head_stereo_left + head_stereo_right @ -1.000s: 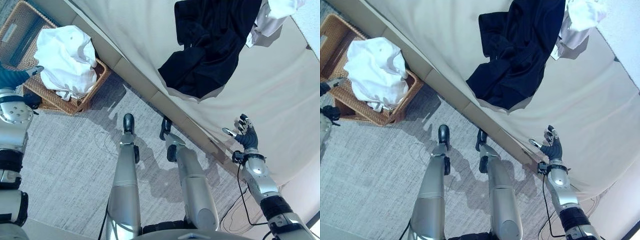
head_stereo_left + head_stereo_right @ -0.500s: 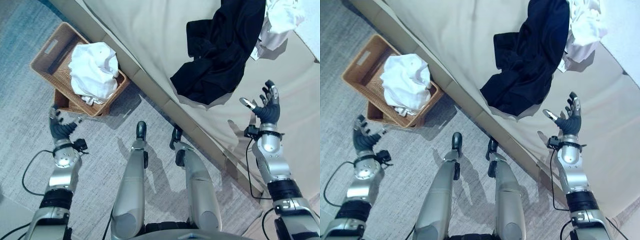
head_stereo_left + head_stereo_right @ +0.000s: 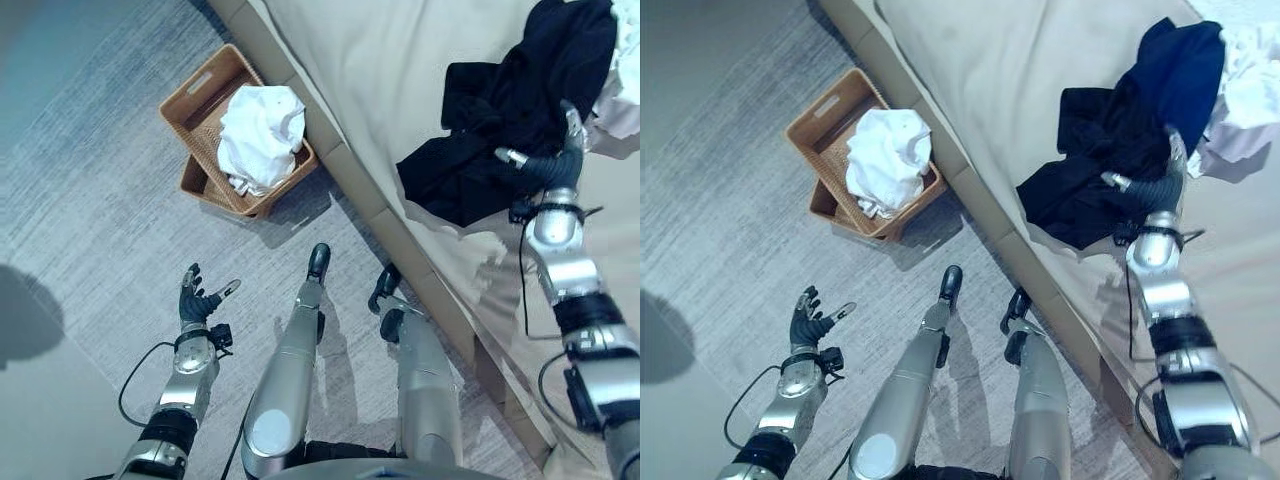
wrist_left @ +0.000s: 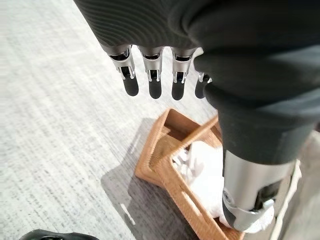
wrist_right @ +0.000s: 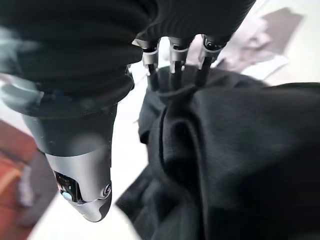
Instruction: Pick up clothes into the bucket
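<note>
the right hand (image 3: 548,165) is spread wide with its fingertips above the black clothes (image 3: 500,110) on the bed (image 3: 390,70). it should curl around a thick fold before lifting. the left hand (image 3: 197,299) hangs open, holding nothing. the basket (image 3: 190,95) with a white shirt (image 3: 258,130) sits on the floor.

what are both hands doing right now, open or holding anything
Left hand: open, fingers spread, empty, above the floor.
Right hand: open, fingers straight, tips above the black garment on the bed, not yet closed on it.
</note>
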Robot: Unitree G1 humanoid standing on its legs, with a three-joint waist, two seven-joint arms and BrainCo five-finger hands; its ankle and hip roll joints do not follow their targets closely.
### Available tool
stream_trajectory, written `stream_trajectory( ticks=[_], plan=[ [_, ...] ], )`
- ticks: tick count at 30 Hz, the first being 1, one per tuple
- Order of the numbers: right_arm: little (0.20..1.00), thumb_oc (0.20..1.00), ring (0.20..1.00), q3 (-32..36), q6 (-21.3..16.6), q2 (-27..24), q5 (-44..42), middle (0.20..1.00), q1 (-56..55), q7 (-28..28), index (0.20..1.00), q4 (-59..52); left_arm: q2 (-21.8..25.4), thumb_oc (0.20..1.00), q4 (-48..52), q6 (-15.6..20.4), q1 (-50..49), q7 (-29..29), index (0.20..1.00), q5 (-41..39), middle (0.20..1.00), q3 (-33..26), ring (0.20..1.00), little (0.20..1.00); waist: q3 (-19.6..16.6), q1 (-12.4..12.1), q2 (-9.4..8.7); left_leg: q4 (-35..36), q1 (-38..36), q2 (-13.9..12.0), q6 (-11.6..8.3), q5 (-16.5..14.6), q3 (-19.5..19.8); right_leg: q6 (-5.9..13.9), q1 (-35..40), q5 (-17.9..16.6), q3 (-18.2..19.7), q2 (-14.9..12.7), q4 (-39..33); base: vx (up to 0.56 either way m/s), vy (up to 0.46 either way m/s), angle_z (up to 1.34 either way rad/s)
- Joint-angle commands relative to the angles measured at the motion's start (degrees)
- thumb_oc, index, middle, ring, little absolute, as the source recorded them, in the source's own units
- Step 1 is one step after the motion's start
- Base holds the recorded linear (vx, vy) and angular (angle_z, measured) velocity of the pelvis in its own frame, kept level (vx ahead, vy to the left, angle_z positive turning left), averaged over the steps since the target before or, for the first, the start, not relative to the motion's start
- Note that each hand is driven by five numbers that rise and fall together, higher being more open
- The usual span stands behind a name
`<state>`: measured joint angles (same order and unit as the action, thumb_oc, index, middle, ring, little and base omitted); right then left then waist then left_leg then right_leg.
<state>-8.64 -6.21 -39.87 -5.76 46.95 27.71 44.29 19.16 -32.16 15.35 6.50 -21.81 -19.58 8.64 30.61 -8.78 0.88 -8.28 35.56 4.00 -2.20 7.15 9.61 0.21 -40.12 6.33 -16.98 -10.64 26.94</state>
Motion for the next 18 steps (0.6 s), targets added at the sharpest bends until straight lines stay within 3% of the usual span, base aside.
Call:
stream_trajectory(
  ticks=[1,7,15,18],
  plan=[
    [1.000,1.000,1.000,-5.2,1.7,-6.4,-0.1,1.000,4.9,1.1,1.000,4.3,1.9,1.000,5.0,2.4,-2.4,0.9,1.000,-0.5,1.000,3.4,1.000,1.000,-0.8,0.1,3.11,0.2,-1.3,0.4,-0.06,-1.2,1.1,5.27,4.0,0.4,0.3,-3.4,-0.7,0.00,-0.031,0.09],
    [1.000,1.000,1.000,-13.7,3.0,-5.8,-3.1,1.000,19.9,-0.5,1.000,22.4,3.4,1.000,8.1,2.6,-1.6,1.2,1.000,0.2,1.000,8.9,1.000,1.000,-0.8,-0.7,4.80,-1.6,2.9,1.3,0.32,-1.5,1.4,5.14,-0.1,1.1,0.6,-3.7,1.5,0.02,-0.002,0.09],
    [1.000,1.000,1.000,-20.8,4.0,-7.0,-3.3,1.000,28.7,-3.9,1.000,31.8,3.5,1.000,10.1,2.5,1.1,0.9,1.000,0.8,1.000,12.7,1.000,1.000,-0.8,-0.9,6.19,-1.2,6.6,1.7,0.14,-0.5,1.9,5.00,-4.4,1.9,0.6,-4.5,3.7,0.02,0.012,0.05],
    [1.000,1.000,1.000,-23.8,5.5,-7.9,-2.1,1.000,31.0,-7.7,1.000,35.7,3.5,1.000,10.2,2.3,2.3,1.4,1.000,1.2,1.000,14.2,1.000,1.000,-0.8,-1.0,6.57,-1.0,7.7,2.0,0.26,-0.4,1.9,5.02,-5.7,1.9,0.7,-4.8,4.1,0.03,0.004,0.07]
  ],
)
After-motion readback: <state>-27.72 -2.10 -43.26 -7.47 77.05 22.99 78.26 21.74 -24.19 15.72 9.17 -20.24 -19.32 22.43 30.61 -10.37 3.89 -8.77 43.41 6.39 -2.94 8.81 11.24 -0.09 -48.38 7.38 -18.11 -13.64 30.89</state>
